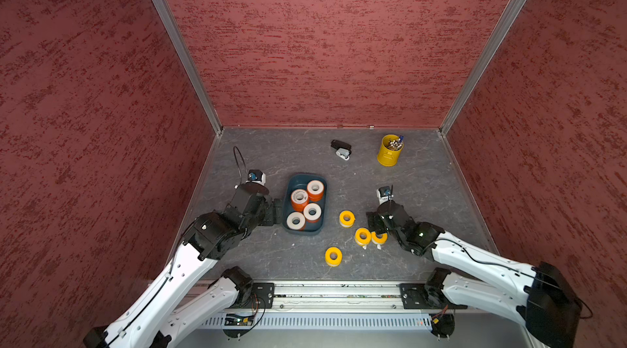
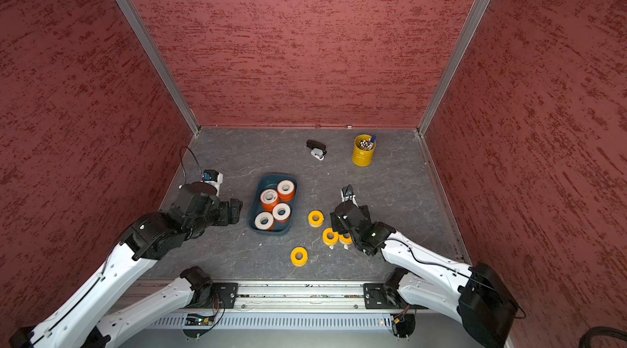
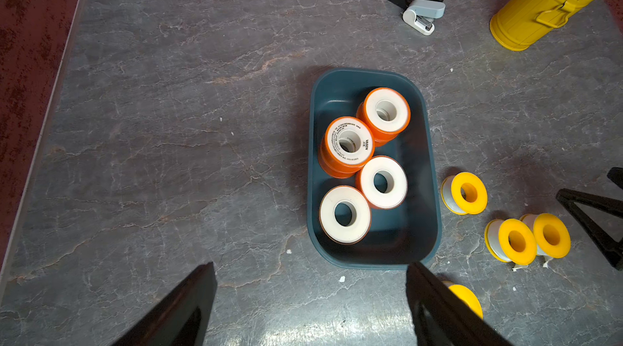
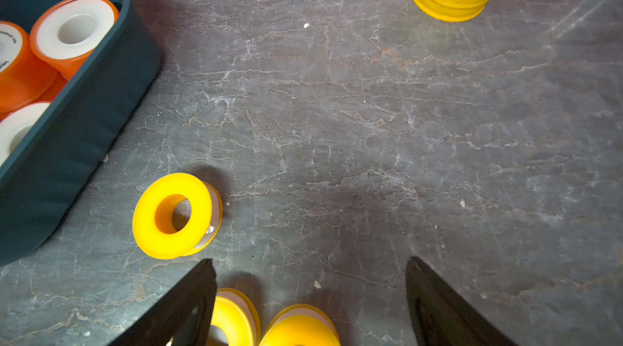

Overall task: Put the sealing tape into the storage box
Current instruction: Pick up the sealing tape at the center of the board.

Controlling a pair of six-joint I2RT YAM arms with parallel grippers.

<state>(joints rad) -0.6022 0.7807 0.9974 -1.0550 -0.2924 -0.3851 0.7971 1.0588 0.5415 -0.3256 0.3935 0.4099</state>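
- Storage box [image 1: 295, 182] sat mid-worktop [image 1: 258, 153], long side running near to far.
- Six orange rolls [image 1: 299, 198] lay inside it, the farther four in two stacks of two, white faces up, packed touching in a zigzag. The box's far-left corner was bare.
- All four yellow rolls were out on the worktop, right of the box, holes up.
- Lone yellow roll [image 1: 346, 218] sat just off the box's near-right corner. The yellow pair [image 1: 363, 236] sat touching each other, nearer and further right. The nearest yellow roll [image 1: 333, 256] sat on its own, apart from the rest.
- Left pincer [image 3: 312, 265] hung wide open and empty, just left of the box's near half.
- Right pincer [image 4: 310, 260] was also wide open with nothing gripped. It hovered over the yellow pair, whose rolls showed beside its left finger in the right wrist view.
- Stapler [image 1: 341, 149] and yellow pen cup [image 1: 390, 150] stood at the far side, well apart from the box.
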